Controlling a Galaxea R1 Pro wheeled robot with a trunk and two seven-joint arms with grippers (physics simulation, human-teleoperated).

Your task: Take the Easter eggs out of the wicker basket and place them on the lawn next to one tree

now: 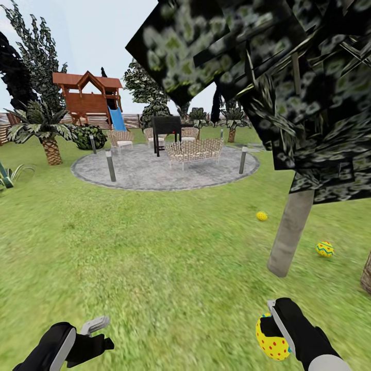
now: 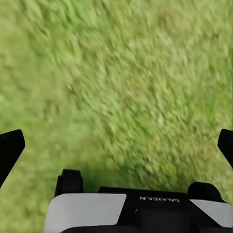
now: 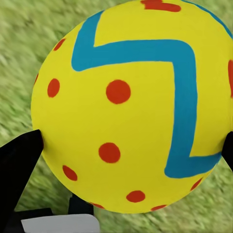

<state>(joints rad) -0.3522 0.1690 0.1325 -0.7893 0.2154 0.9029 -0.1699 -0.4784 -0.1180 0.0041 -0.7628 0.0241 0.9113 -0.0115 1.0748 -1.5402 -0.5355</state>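
My right gripper (image 1: 275,330), low right in the head view, is clamped on the third egg (image 1: 272,340), which I judge needs setting by the tree (image 1: 290,232) near the two eggs (image 1: 324,249) on the lawn (image 1: 154,257); my left gripper (image 1: 95,335) hangs apart, empty.

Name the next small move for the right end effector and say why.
Probably lower the right end effector and release its egg on the lawn near the tree trunk, since two other eggs already lie beside it.

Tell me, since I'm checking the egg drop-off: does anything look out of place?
Nothing stands out. Two eggs lie on the grass near the tree trunk; the right gripper holds the third egg.
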